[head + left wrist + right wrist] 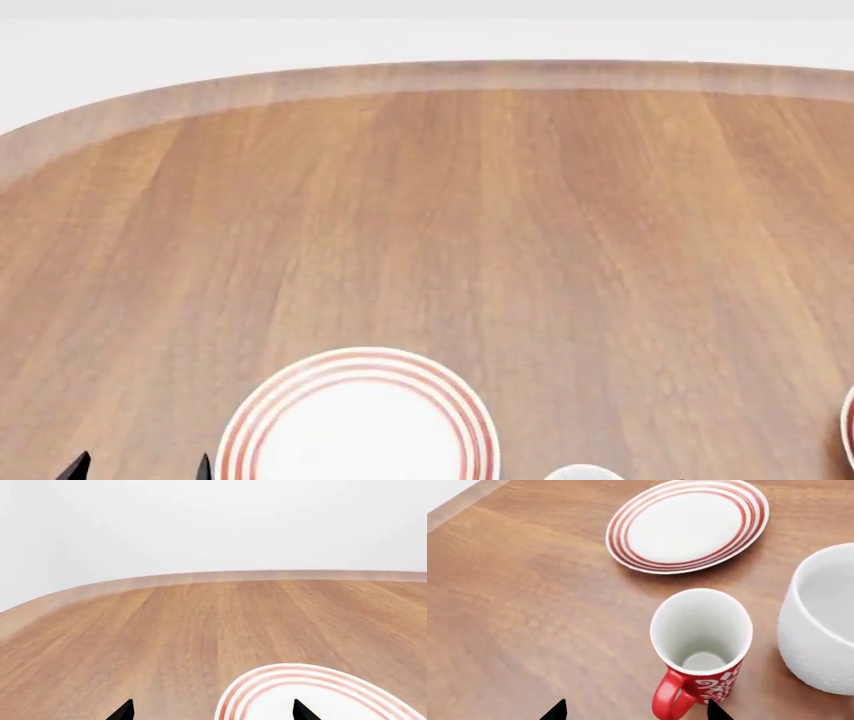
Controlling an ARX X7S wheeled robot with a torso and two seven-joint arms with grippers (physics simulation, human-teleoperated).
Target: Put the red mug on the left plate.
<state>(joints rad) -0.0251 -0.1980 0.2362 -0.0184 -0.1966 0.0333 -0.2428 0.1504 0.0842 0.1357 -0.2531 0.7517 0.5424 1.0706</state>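
The red mug, patterned in white scrolls and white inside, stands upright on the wooden table in the right wrist view. Its loop handle points back toward my right gripper. That gripper is open, with the handle between its black fingertips and touching neither. Beyond the mug lies the left plate, white with red rings and empty. The head view shows this plate near the bottom. My left gripper is open and holds nothing, with one tip over the plate's rim. Only its tips peek in just left of the plate.
A larger plain white mug stands close beside the red mug. A pale mug rim peeks in at the bottom of the head view, and a second ringed plate's edge shows at the far right. The table's rounded edge runs along the back.
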